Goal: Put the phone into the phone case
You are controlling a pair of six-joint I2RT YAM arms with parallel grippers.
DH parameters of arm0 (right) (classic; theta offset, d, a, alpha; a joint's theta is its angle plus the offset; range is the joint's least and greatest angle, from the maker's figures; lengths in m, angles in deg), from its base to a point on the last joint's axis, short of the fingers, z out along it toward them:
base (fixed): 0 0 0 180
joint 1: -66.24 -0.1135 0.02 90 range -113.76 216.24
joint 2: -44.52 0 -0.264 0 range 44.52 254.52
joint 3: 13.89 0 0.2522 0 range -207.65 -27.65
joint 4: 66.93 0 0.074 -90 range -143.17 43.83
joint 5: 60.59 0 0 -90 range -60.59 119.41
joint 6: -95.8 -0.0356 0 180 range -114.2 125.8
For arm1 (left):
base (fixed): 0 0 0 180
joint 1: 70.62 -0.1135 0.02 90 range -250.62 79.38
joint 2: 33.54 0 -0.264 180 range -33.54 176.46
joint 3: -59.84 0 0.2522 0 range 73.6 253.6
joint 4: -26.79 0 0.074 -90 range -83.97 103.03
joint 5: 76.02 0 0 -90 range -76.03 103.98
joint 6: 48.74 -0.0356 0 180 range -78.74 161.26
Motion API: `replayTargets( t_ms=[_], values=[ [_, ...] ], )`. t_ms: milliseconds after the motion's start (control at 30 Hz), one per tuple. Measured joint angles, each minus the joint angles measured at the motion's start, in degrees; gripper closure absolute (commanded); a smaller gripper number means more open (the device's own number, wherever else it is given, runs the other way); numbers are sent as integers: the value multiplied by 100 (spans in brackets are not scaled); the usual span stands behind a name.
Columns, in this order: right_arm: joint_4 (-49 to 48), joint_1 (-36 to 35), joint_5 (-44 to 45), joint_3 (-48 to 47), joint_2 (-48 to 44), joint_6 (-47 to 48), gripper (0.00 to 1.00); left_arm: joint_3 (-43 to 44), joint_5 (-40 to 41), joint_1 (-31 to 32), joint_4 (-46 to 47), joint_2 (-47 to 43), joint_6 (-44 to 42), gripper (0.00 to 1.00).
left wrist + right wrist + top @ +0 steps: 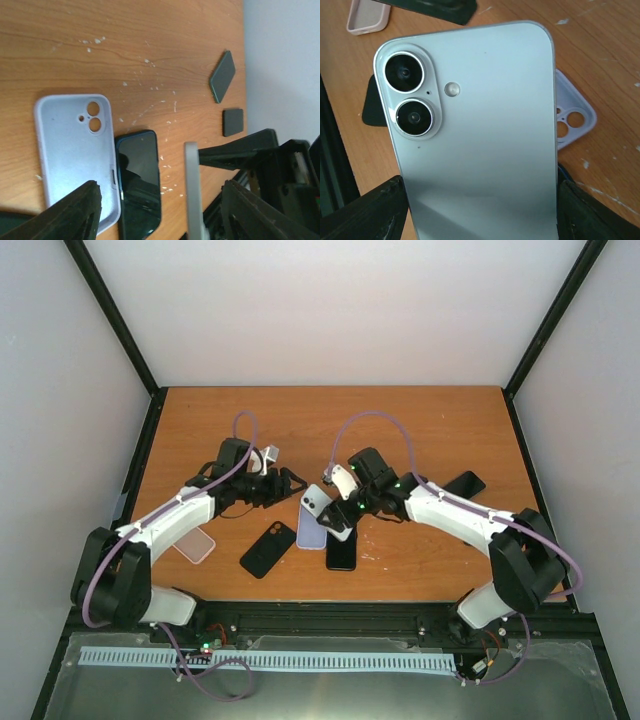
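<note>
My right gripper point(480, 215) is shut on the phone point(475, 130), a pale blue-white one whose back and two lenses face the right wrist camera, with a finger on each long edge. Seen from above, the phone point(316, 503) is raised and tilted over the lavender phone case point(309, 532), which lies open side up on the table. The left wrist view shows the case point(70, 145) beside a dark phone point(139, 180), and the held phone point(194, 190) edge-on between my left fingers without touching them. My left gripper point(165, 220) is open, just left of the phone point(285, 483).
A black phone point(341, 552) lies beside the lavender case, a black case point(268, 548) to its left and a pink case point(194, 543) near the left arm. Another dark phone point(464, 484) lies by the right arm. A small dark pad point(232, 121) sits near the table edge.
</note>
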Motion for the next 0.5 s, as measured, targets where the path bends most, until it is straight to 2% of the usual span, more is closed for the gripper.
replayTargets(
  t_ms=[333, 500],
  values=[
    [-15, -273, 11, 0, -7, 94, 49, -44, -623, -2, 144, 153, -70, 57],
    [-31, -348, 22, 0, -7, 92, 48, -190, -726, -2, 208, 267, -28, 81]
  ],
)
